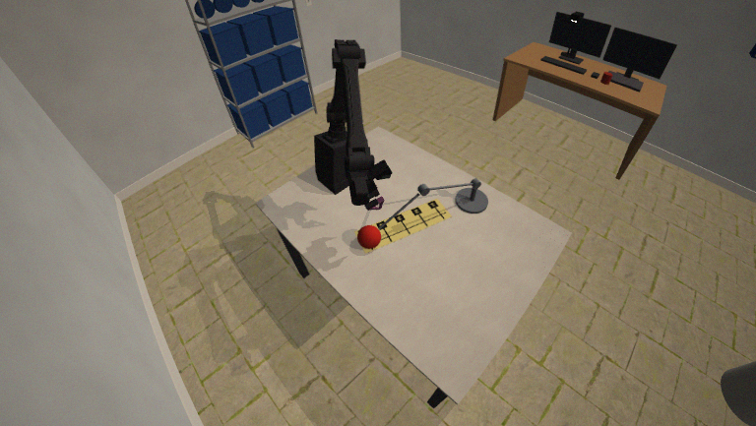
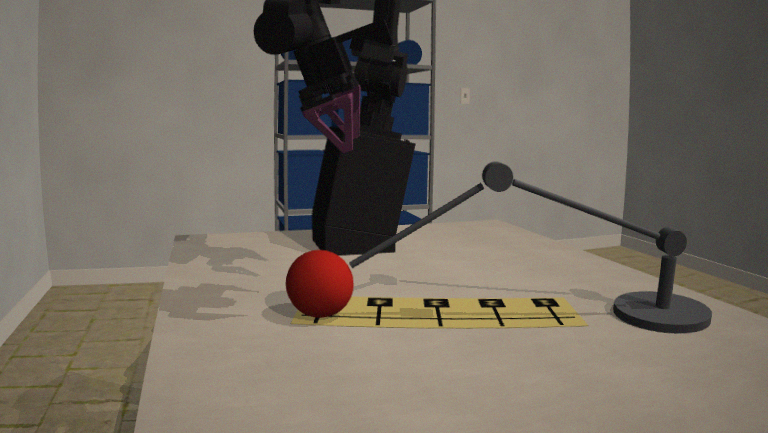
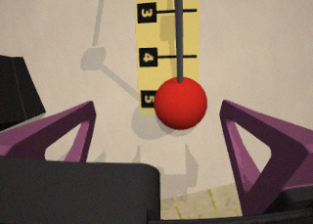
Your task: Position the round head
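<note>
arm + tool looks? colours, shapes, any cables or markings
The arm is matte black throughout, built of blocky, rounded links on a black box-shaped base. The tool carries two dark purple fingers, each a triangular frame with an open cut-out. No cables, labels or markings show in any view.

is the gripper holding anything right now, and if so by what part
Nothing is held. The gripper is open and raised well above the bench, apart from the lamp, whose red head rests on the yellow strip at mark 5.
</note>
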`<state>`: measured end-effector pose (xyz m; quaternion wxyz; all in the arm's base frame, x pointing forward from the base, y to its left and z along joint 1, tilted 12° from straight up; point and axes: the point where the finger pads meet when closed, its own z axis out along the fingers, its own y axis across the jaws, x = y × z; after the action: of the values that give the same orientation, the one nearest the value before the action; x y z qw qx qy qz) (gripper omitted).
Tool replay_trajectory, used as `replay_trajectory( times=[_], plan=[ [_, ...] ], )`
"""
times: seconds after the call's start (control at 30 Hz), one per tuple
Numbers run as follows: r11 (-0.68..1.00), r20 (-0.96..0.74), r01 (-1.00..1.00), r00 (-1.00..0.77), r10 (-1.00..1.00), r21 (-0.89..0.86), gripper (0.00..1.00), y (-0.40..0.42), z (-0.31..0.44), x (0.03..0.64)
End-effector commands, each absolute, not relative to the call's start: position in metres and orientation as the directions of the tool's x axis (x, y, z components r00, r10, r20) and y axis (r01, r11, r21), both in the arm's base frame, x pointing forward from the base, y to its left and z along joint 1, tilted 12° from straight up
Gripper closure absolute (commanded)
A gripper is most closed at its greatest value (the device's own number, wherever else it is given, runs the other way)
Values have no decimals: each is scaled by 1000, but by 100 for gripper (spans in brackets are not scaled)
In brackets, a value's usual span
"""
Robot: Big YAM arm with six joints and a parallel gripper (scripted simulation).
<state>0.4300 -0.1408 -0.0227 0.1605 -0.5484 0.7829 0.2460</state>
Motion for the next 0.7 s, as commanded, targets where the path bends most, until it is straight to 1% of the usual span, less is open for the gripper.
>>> replay_trajectory(
  times=[0.0,0.67],
  plan=[
    [281,-521,-941,-339,-783,189,0,-149,-14,437],
    [279,-521,-939,-345,-781,203,0,-142,-20,431]
  ],
)
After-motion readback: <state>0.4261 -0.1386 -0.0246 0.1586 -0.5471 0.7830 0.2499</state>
